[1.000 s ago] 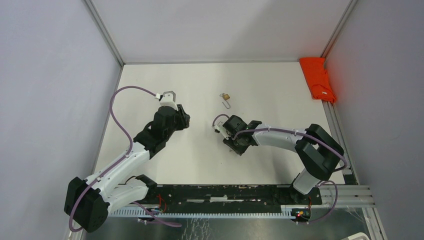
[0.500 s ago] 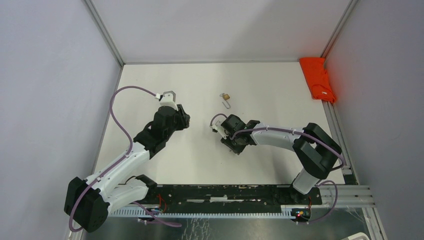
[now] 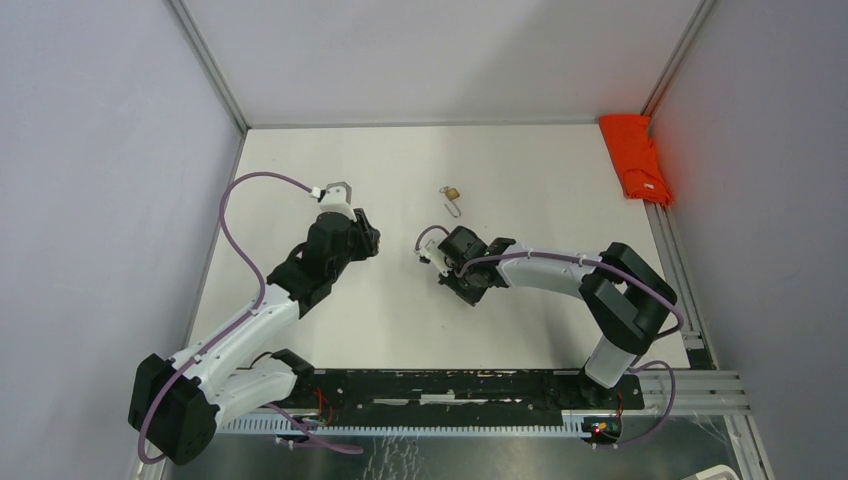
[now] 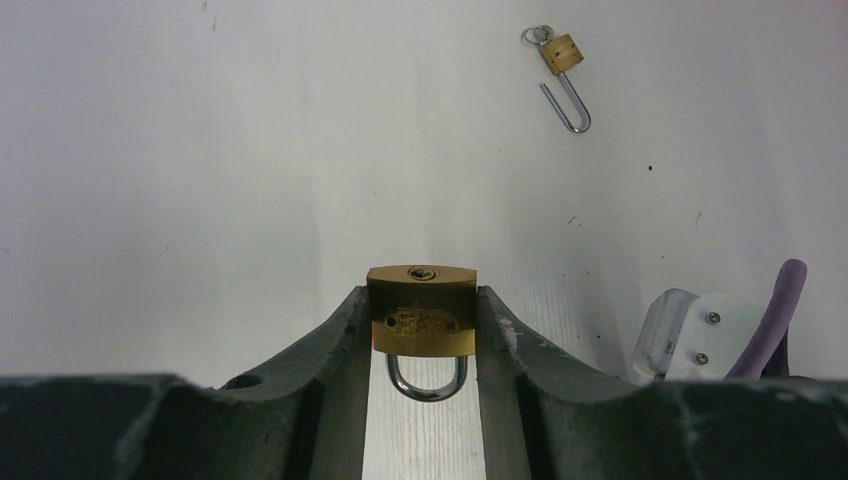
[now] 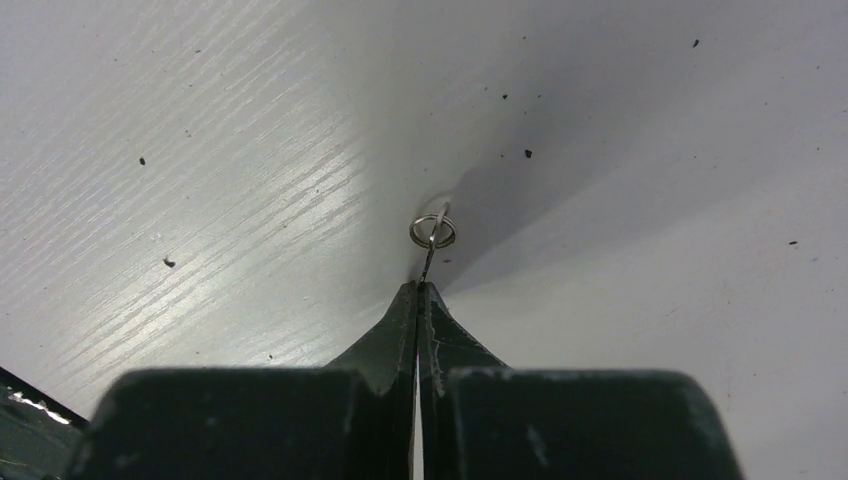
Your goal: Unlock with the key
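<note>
My left gripper (image 4: 421, 300) is shut on a brass padlock (image 4: 421, 312). It grips the body by its sides, keyhole end pointing away and steel shackle toward the wrist. From above, the left gripper (image 3: 365, 238) hovers left of centre. My right gripper (image 5: 418, 290) points down at the table with its jaws pressed together. A thin key (image 5: 428, 262) seen edge-on sticks out of the tips, with a small ring (image 5: 432, 232) on its end. In the top view the right gripper (image 3: 462, 283) is right of the left one; the key is hidden there.
A second small brass padlock (image 3: 453, 196) with an open shackle lies on the white table behind the grippers, also in the left wrist view as the small padlock (image 4: 563, 60). An orange cloth (image 3: 636, 158) sits at the far right corner. Grey walls enclose the table.
The right gripper's jaws have closed onto the key, and the right arm has shifted slightly left. The left arm and its padlock have not moved.
</note>
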Motion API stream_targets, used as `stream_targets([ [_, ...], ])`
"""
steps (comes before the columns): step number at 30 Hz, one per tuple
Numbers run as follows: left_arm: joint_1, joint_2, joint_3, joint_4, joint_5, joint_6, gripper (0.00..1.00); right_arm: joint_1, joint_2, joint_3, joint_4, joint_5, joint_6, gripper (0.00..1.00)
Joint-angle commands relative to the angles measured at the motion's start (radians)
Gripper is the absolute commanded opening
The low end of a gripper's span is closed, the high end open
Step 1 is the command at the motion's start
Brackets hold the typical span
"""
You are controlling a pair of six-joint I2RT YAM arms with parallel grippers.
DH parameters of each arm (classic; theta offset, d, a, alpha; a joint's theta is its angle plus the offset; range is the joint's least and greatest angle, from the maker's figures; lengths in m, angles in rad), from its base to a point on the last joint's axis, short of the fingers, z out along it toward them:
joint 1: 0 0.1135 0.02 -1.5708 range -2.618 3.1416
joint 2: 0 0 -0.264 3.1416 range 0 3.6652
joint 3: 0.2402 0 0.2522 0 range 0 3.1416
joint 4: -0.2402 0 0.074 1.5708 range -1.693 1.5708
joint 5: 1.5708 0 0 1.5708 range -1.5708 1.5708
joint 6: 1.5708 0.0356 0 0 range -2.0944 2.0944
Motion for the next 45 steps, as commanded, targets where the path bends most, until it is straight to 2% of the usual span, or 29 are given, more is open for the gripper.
stream_targets([
  [1,-0.001,-0.014,0.003,0.057,0.003,0.03,0.02,0.006,-0.028,0.001,0.009,-0.018,0.005,0.0],
  [7,-0.001,-0.015,0.006,0.058,0.005,0.03,0.02,0.002,-0.121,0.021,0.004,-0.076,0.056,0.0],
  [17,0.0,-0.016,0.005,0.068,0.024,0.027,0.02,-0.047,-0.229,-0.082,0.136,-0.278,0.293,0.0],
  [19,-0.001,-0.019,0.005,0.069,0.025,0.027,0.02,-0.048,-0.219,-0.085,0.126,-0.25,0.291,0.0],
  [22,-0.001,-0.025,0.002,0.068,0.022,0.028,0.02,-0.047,-0.186,-0.061,0.072,-0.165,0.247,0.18],
  [26,0.0,-0.032,-0.002,0.069,0.022,0.027,0.02,-0.048,-0.129,-0.025,0.046,-0.065,0.201,0.27],
  [34,-0.001,-0.048,-0.005,0.057,0.013,0.029,0.02,-0.049,0.006,0.078,0.045,-0.01,0.171,0.28],
  [39,-0.002,-0.049,-0.006,0.058,0.015,0.03,0.02,-0.049,0.039,0.124,0.01,0.045,0.112,0.32],
  [45,-0.001,-0.048,-0.009,0.062,0.015,0.03,0.02,-0.048,0.071,0.144,-0.031,0.028,0.08,0.32],
])
